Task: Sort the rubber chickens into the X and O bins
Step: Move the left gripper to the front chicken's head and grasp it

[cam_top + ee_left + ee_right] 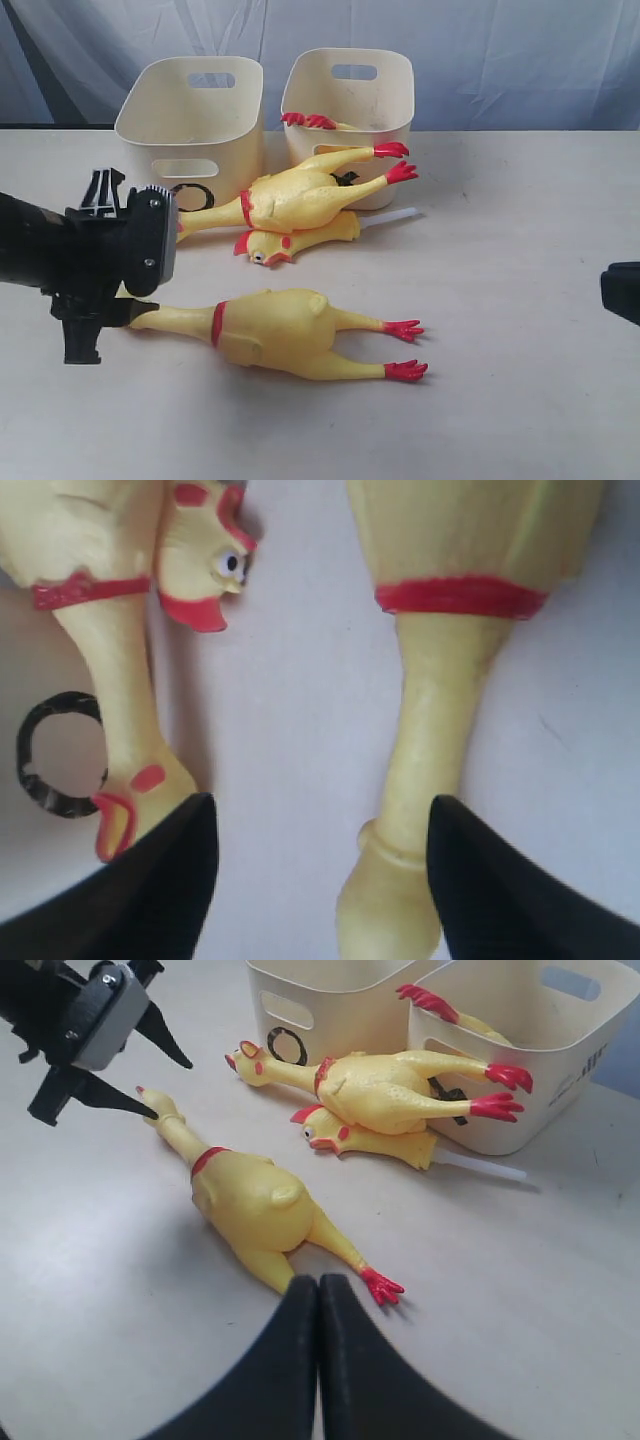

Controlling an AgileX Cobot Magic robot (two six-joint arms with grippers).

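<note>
A long rubber chicken (pixel 280 330) lies on the table at the front, with its feet to the right. My left gripper (pixel 318 825) is open above its head and neck (pixel 420 780), which lie close to one finger without being gripped. A second long chicken (pixel 295 195) rests on a shorter one (pixel 300 238) in front of the bins. The left bin (pixel 190 110) bears a black O (pixel 287 1047). The right bin (pixel 350 100) has red chicken feet (pixel 308 120) over its rim, and its black mark is mostly hidden. My right gripper (pixel 318 1282) is shut and empty, away from the front chicken's feet.
A white tube (pixel 390 220) sticks out from the shorter chicken toward the right. The second long chicken's head (pixel 130 800) lies just beside my left gripper's other finger. A black part of the right arm (pixel 622 292) shows at the right edge. Blue cloth hangs behind the table.
</note>
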